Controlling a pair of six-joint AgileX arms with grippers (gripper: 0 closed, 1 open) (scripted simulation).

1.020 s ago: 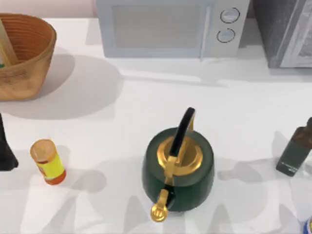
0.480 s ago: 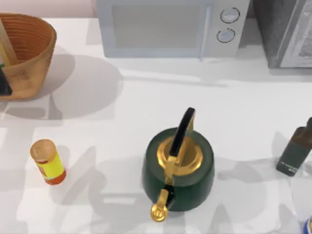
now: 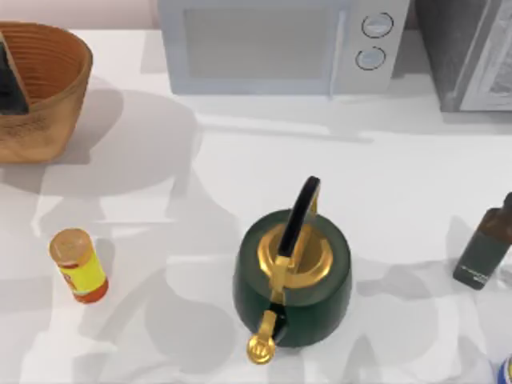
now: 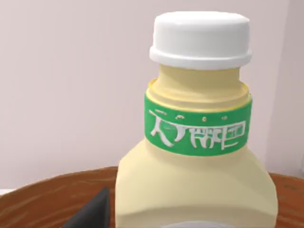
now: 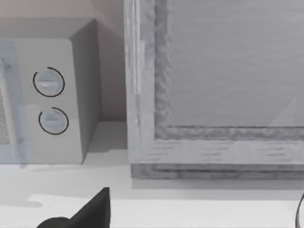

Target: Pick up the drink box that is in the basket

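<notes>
While the green kettle with its golden lid (image 3: 292, 276) and the round yellow-and-red jar with a golden lid (image 3: 78, 265) stand untouched near the front of the white table (image 3: 240, 176), the work is at the far left corner. The left gripper (image 3: 11, 80), a dark shape at the top view's left edge, hangs over the large orange-brown woven wicker basket (image 3: 56, 88). Its wrist camera looks straight at the drink box (image 4: 197, 142), a tan-yellow container with a green and white band and a white cap, standing upright inside the basket's rim. One dark fingertip (image 4: 92, 213) shows just beside the box; whether the jaws stand wide or narrow cannot be told.

Judging from this, the grasp is not yet made. Closing too high, on the narrow neck, could let the box slip; a finger catching the basket's flaring wall could drag or tip the basket.

Farther back stand a white microwave (image 3: 272, 44) and a grey cabinet (image 3: 472, 52). The right arm is parked, its wrist camera facing both.
</notes>
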